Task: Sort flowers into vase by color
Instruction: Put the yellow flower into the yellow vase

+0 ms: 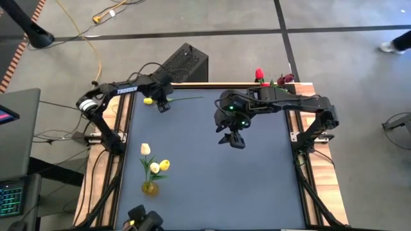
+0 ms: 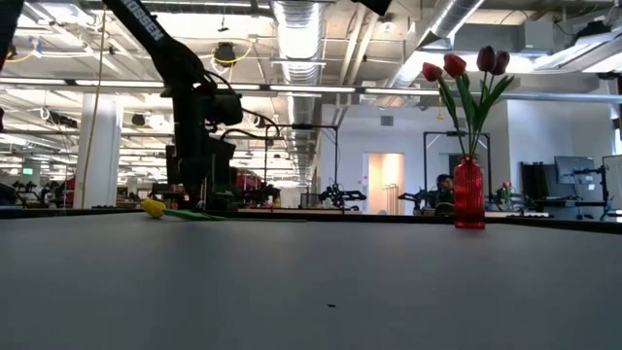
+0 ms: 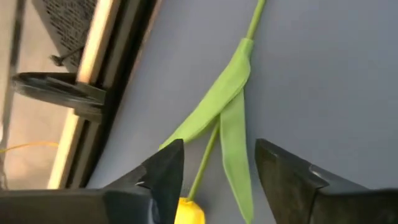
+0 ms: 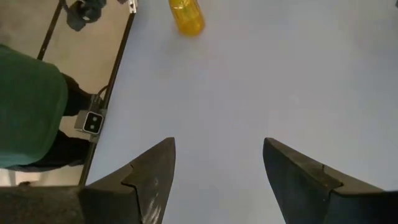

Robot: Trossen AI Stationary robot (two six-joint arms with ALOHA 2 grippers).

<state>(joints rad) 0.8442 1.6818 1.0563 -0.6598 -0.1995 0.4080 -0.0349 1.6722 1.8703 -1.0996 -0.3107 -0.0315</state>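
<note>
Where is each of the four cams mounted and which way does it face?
High: overhead, straight down on the table; both arms show.
Low: table height, level toward the room; red vase right, left arm behind the yellow tulip.
Left wrist: past the open left hand at that tulip lying flat.
Right wrist: past the open right hand at bare tabletop and the yellow vase.
Shared: high and right wrist both see the yellow vase.
</note>
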